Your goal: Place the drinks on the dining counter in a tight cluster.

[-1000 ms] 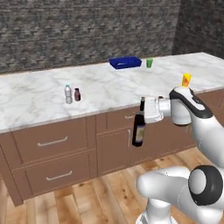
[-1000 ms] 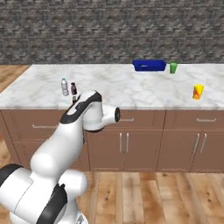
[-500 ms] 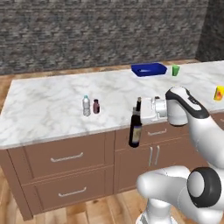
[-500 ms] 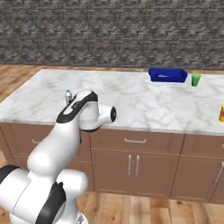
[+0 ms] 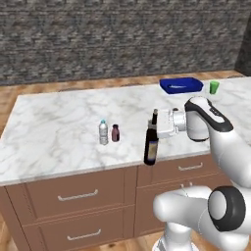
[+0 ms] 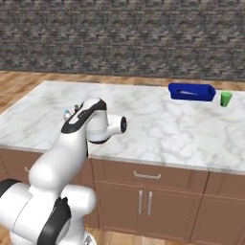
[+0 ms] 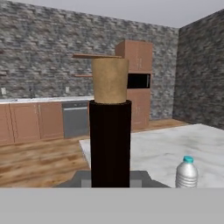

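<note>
My pincer [image 5: 158, 129] is clenched on the neck of the tall dark wine bottle with cream label [image 5: 151, 145], hanging just off the white marble dining counter's [image 5: 59, 132] edge; next I must carry it leftward beside the small clear water bottle [image 5: 103, 132] and tiny purple-brown bottle [image 5: 115, 133].

Illumination is even and diffuse in all three views; no distinct light source is identifiable. The marble desk [image 5: 63, 122] renders bright, without glare. The stone wall [image 6: 119, 38] appears dim and soft-textured. Shadows under the water bottle [image 5: 103, 132] are faint. Rendering is low-resolution; edges look slightly blurred, with no lens distortion.
</note>
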Motion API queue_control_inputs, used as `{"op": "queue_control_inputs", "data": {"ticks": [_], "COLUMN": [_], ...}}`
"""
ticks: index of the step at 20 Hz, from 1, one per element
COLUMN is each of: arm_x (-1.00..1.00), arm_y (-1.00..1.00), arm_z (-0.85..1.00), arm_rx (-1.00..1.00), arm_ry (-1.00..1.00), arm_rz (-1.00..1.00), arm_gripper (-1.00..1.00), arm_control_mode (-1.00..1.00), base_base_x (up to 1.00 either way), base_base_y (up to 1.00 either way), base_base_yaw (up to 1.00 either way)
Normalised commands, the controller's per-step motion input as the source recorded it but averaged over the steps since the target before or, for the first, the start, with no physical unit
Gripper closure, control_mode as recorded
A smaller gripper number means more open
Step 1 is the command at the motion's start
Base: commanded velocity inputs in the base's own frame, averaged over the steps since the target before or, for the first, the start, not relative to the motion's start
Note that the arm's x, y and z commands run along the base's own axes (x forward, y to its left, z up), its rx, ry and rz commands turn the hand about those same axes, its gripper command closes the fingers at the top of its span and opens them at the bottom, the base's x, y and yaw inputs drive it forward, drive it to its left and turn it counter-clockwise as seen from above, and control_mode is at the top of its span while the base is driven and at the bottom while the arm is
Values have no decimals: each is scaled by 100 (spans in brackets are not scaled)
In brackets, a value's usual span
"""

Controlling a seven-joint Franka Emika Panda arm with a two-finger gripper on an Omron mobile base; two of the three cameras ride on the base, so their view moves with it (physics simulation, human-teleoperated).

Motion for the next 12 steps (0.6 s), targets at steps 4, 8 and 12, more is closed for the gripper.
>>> {"op": "queue_control_inputs", "data": {"ticks": [4, 8, 12], "arm_x": [0, 0, 0], "arm_y": [0, 0, 0], "arm_z": [0, 0, 0], "arm_rx": [0, 0, 0], "arm_ry": [0, 0, 0], "arm_rz": [0, 0, 0], "arm_gripper": [100, 100, 100], "arm_control_mode": [100, 100, 100], "base_base_x": [51, 53, 50], "base_base_y": [-39, -34, -20], "base_base_yaw": [10, 10, 10]}}
